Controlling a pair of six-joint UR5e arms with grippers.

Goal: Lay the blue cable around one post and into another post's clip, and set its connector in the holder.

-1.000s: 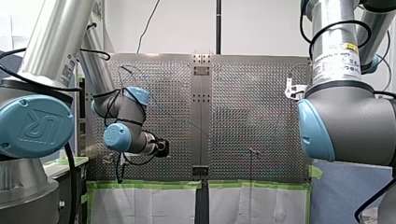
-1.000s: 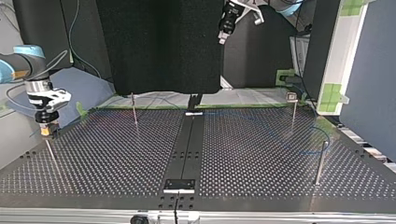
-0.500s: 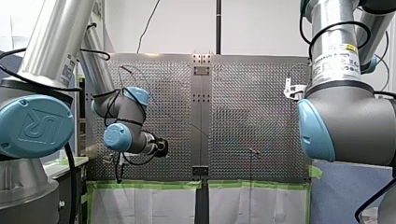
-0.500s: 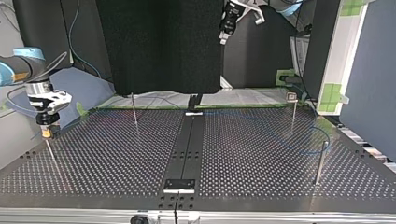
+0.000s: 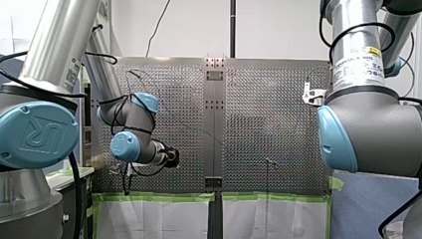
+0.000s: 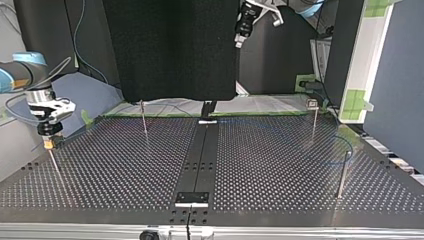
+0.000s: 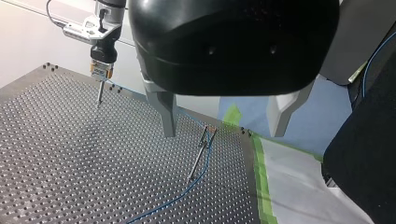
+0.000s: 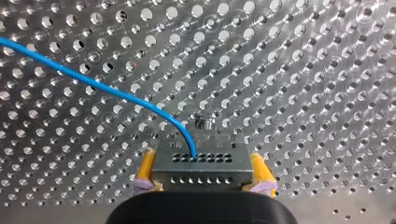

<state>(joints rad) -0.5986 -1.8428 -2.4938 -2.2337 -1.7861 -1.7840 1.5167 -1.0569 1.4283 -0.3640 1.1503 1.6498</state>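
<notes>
A: Front view, quick?
B: My left arm [image 5: 130, 142] sat low at centre-left over the perforated tabletop [image 5: 278, 124]. My right arm [image 5: 368, 129] filled the right edge. Fingers couldn't be told there.
A: Top view?
B: My right gripper [image 6: 48, 144] was at mid-left, at the top end of a slim post [image 6: 54, 162]. My left gripper [image 6: 239, 41] hung high at upper centre, well apart from the tabletop. The blue cable [image 6: 347, 146] showed as a loop at the right edge, near a tall post [image 6: 342, 172]; faint elsewhere.
A: Left wrist?
B: Its own fingers [image 7: 166, 112] were spread wide, nothing between them. Ahead of them stood a clip post [image 7: 201, 156]. The cable ran by its top and down beside it onto the tabletop. In the clip or just beside it, couldn't tell.
A: Right wrist?
B: Yellow pads [image 8: 146, 169] were clamped on the metal connector [image 8: 201, 161], one each side. The cable came out of its face and curved away over the holes. A small stud [image 8: 202, 123] sat just ahead of the connector; touching or not, couldn't tell.
</notes>
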